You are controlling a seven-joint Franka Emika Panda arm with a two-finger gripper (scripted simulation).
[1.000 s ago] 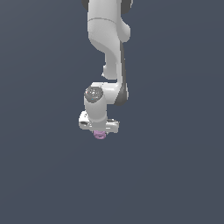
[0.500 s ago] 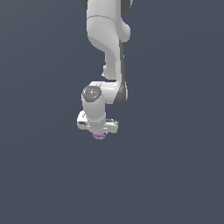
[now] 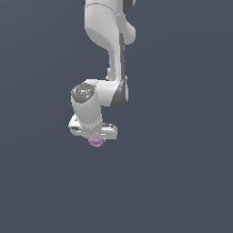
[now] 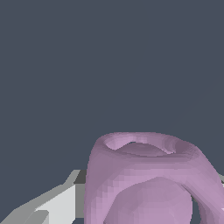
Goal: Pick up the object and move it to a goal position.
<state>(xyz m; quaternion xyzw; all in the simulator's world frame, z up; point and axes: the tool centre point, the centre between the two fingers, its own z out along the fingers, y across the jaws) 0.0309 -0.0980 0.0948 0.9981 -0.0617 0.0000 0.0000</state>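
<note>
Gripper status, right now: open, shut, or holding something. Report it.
Gripper: closed on the object, the pale pink-purple lump, which fills the lower middle and right of the wrist view between the fingers.

A flat, uniform dark slate-grey backdrop (image 3: pixel 182 182) fills both the exterior and wrist views, with no visible seam between floor and wall, no furniture or windows, and soft, even lighting that leaves no distinct shadows anywhere on the surface.

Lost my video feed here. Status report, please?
Gripper closed on the pink-purple object, fingers mostly hidden under the hand. Object fills the lower middle and right of the wrist view. Nothing else visible around it.
</note>
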